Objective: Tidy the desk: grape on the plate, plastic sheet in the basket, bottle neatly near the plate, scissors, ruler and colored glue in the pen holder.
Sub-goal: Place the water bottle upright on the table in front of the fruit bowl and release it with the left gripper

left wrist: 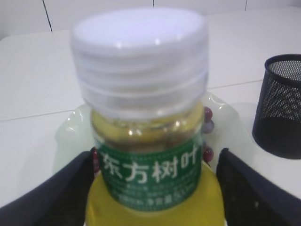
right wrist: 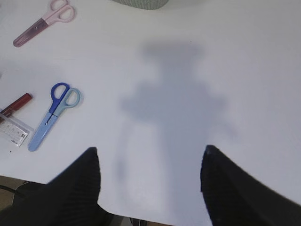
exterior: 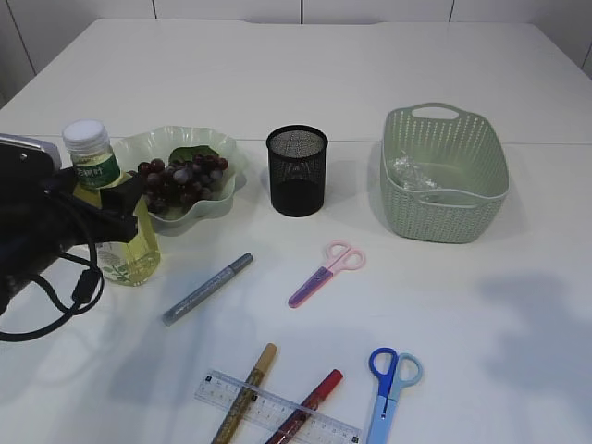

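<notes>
A bottle (exterior: 116,231) of yellow liquid with a white cap stands on the table beside the pale green plate (exterior: 222,199), which holds the grapes (exterior: 180,180). My left gripper (left wrist: 155,188) is closed on the bottle (left wrist: 150,141) at its shoulders. The plastic sheet (exterior: 412,174) lies in the green basket (exterior: 444,217). The black mesh pen holder (exterior: 297,171) looks empty. Pink scissors (exterior: 326,274), blue scissors (exterior: 388,384), a clear ruler (exterior: 277,412) and silver (exterior: 207,289), gold (exterior: 245,393) and red (exterior: 305,407) glue pens lie on the table. My right gripper (right wrist: 150,160) is open and empty.
The right wrist view looks down on bare table near the front edge, with the blue scissors (right wrist: 51,115), pink scissors (right wrist: 44,21) and ruler end (right wrist: 14,132) to its left. The left arm's cables (exterior: 55,296) hang over the table's left side.
</notes>
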